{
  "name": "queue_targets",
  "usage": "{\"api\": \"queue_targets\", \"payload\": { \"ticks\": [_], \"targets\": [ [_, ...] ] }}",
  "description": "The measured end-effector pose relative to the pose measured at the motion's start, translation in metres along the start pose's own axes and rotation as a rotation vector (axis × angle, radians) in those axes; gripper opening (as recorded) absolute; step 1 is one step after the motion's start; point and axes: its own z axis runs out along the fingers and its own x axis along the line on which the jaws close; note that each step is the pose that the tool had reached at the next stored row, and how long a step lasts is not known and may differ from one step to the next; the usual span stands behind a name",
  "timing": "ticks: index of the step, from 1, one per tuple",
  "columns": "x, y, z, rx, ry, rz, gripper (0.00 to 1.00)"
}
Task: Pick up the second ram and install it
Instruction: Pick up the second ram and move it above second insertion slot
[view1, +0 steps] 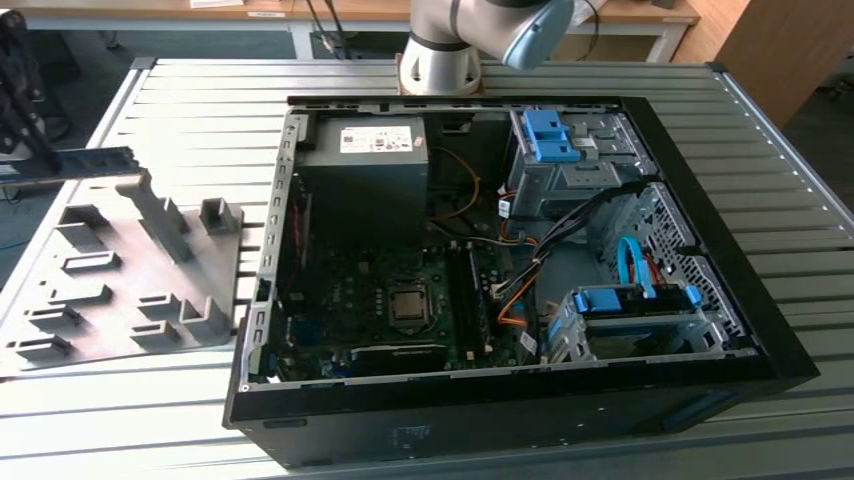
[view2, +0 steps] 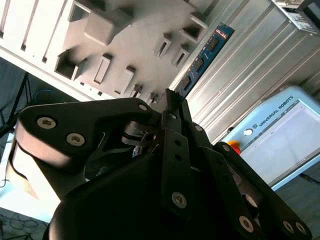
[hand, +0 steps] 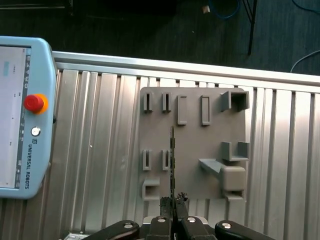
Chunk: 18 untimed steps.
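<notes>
The tool (hand: 173, 202) is clenched on the second ram (hand: 172, 160), its two dark fingers (hand: 161, 202) pinching the stick around its middle. In the first wrist view the ram shows edge-on, a thin dark line running straight out from the fingertips over the middle of the grey slotted tray (hand: 200, 145). In the second wrist view its flat blue-green face (view2: 202, 60) shows, with a row of black chips, reaching away from the tool (view2: 170, 100) across the tray's edge towards the ribbed metal table (view2: 250, 65).

In the exterior view the ram (view1: 87, 162) hangs roughly level over the far end of the tray (view1: 94, 300), apparently clear of its posts, near the table's edge on the exterior view's left. The open computer case (view1: 534, 395) lies on the middle of the table (view1: 774, 150), well apart from the ram, its motherboard (view1: 387, 300) exposed. A pale blue control pendant (hand: 20, 115) with a red button lies on the table beside the tray.
</notes>
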Motion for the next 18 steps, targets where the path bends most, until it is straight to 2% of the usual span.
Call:
{"api": "queue_targets", "payload": {
  "ticks": [18],
  "targets": [
    [0.0048,-0.0632,-0.0025,-0.0003,-0.0001,0.0,0.14]
  ]
}}
